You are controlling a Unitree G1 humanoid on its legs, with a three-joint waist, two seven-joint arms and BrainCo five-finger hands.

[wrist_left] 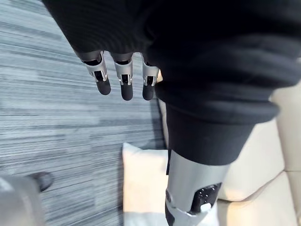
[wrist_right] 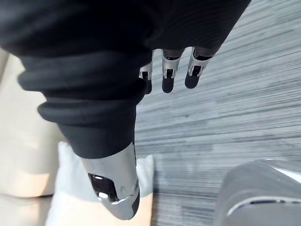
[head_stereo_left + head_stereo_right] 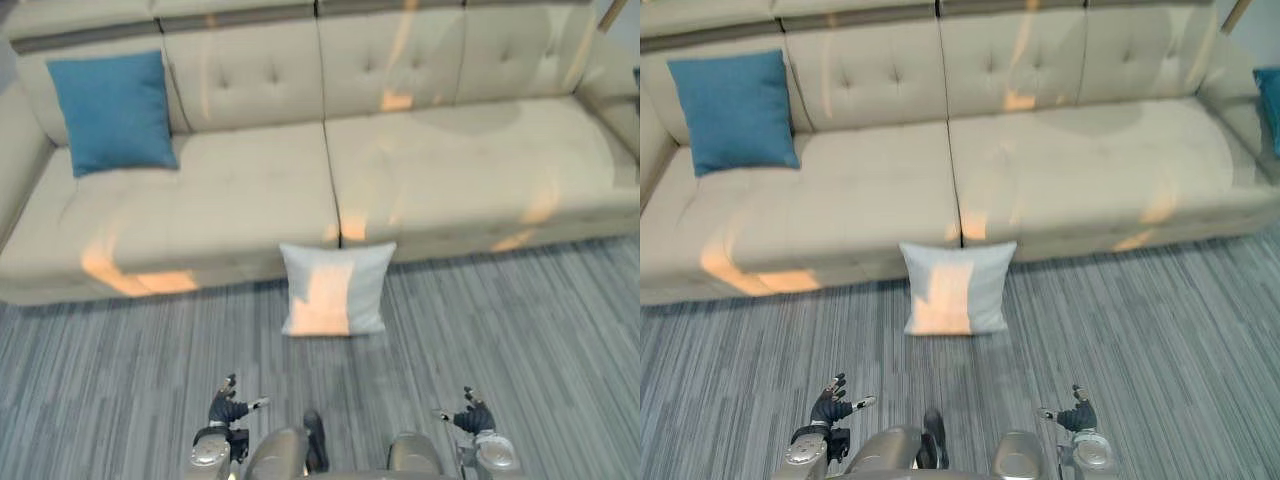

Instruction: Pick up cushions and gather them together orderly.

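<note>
Left eye view: a white cushion (image 3: 335,290) sits low in the middle of the frame on the grey carpet (image 3: 520,340), its top edge touching the front of the beige sofa (image 3: 450,170). Whether it leans on the sofa or lies flat is hard to tell. A blue cushion (image 3: 113,110) stands propped against the backrest at upper left. At the right edge of the right eye view there is a blue sliver (image 3: 1270,105) by the armrest, probably a 3rd cushion.

The cushions look light, soft and squashy, with a fabric cover that should give good friction and no risk of breakage. A soft body sags if pinched at 1 corner. Judged from that, the better hold is 2 hands on opposite side edges, or 1 hand closing deep over the top edge so the fingers sink into the filling.

The left hand (image 3: 228,410) and right hand (image 3: 472,415) both hang at the bottom of the frame. Each has relaxed, nearly straight fingers and holds nothing, and the wrist views show the left fingers (image 1: 122,82) and right fingers (image 2: 169,77) hanging free over carpet. The white cushion lies above and between the 2 hands in the frame, apart from both. The blue cushion is well apart, far up and to the left.
</note>
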